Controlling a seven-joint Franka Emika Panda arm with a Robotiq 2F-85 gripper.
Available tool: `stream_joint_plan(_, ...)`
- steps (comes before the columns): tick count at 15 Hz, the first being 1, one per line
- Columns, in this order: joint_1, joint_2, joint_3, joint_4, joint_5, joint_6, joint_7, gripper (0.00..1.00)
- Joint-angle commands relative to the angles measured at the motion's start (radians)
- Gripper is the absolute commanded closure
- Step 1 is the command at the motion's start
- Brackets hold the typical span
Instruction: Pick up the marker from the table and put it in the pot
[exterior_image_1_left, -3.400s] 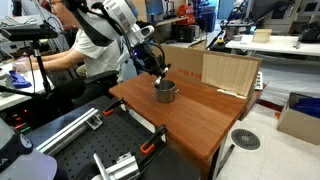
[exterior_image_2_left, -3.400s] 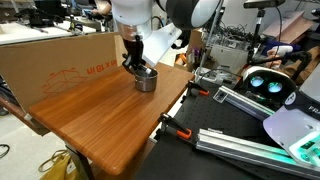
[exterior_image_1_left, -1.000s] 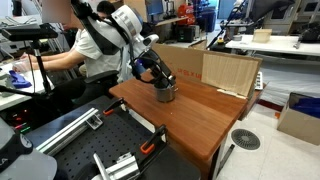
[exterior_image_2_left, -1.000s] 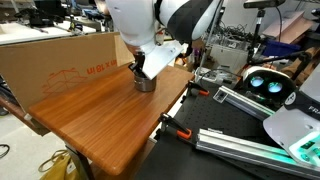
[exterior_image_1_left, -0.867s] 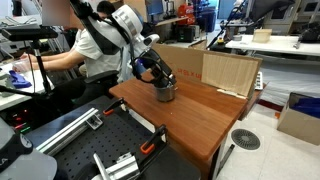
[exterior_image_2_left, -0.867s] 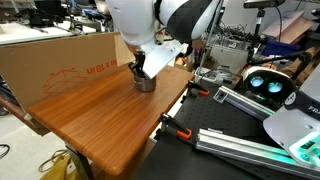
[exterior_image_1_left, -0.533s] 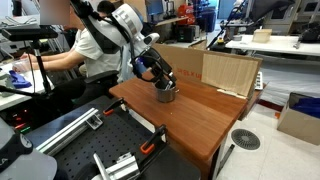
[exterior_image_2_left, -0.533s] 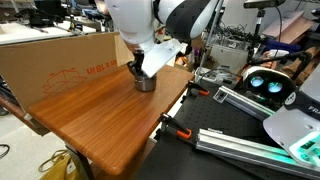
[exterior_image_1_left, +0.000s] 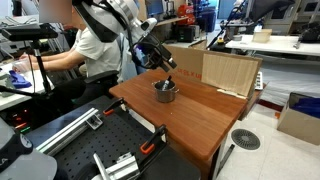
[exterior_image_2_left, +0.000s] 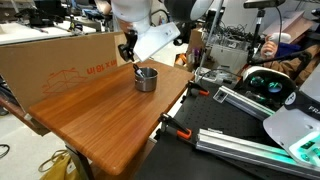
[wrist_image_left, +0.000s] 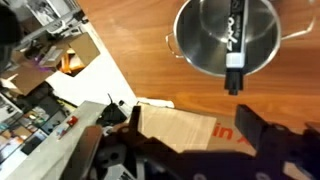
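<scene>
The silver pot (exterior_image_1_left: 165, 92) (exterior_image_2_left: 146, 79) stands on the reddish-brown table (exterior_image_1_left: 205, 122) (exterior_image_2_left: 95, 112). In the wrist view the dark marker (wrist_image_left: 236, 38) lies slanted inside the pot (wrist_image_left: 205, 40), its lower end resting over the rim. My gripper (exterior_image_1_left: 152, 56) (exterior_image_2_left: 128, 48) hangs above the pot, clear of it. Its jaws are open in the wrist view (wrist_image_left: 195, 128), with nothing between the fingers.
A cardboard box (exterior_image_1_left: 228, 70) (exterior_image_2_left: 60, 58) stands along the table's far side, just behind the pot. A black workbench with rails (exterior_image_1_left: 90, 152) (exterior_image_2_left: 245, 140) adjoins the table, with orange clamps (exterior_image_1_left: 150, 146) at the edge. A seated person (exterior_image_1_left: 85, 50) is behind the arm.
The gripper opened at the pot and rose away from it. The marker stayed behind in the pot.
</scene>
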Motion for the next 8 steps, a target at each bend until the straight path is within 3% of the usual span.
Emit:
stream_joint_plan(1, -0.021, -0.098, 0.030, -0.041, -0.005, -0.015, 0.017, 0.00)
stream_joint_plan(5, -0.025, -0.170, 0.043, -0.072, 0.006, -0.016, -0.006, 0.00)
stream_joint_plan(8, -0.027, -0.149, 0.046, -0.054, 0.004, -0.010, -0.002, 0.00)
